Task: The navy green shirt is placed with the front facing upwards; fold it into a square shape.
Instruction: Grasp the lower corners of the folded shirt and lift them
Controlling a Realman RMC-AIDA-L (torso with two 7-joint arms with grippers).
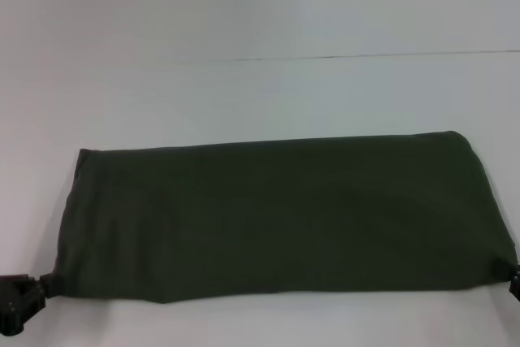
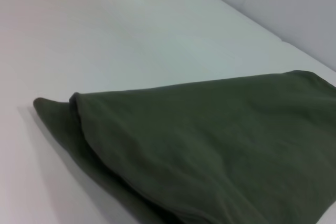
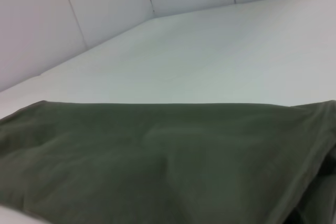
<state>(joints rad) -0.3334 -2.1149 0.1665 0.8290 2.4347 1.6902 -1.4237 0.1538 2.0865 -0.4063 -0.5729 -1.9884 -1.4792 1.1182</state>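
The navy green shirt [image 1: 276, 217] lies folded into a long horizontal band on the white table [image 1: 260, 87], filling the near half of the head view from about nine o'clock to three o'clock. Only plain green cloth faces up. Its far edge runs nearly straight, and its near edge sags a little toward six o'clock.

The left gripper [image 1: 18, 297] sits at the band's near left corner, around eight o'clock, touching the pinched tip of cloth there; its claw is clamped on the fabric. The right gripper [image 1: 514, 284] shows only as a dark sliver at the near right corner, around four o'clock, and its claw is closed too.

In the left wrist view the shirt [image 2: 210, 145] shows two stacked layers, the lower one poking out as a point. In the right wrist view the shirt [image 3: 157, 161] lies smooth, with a folded hem at one end.
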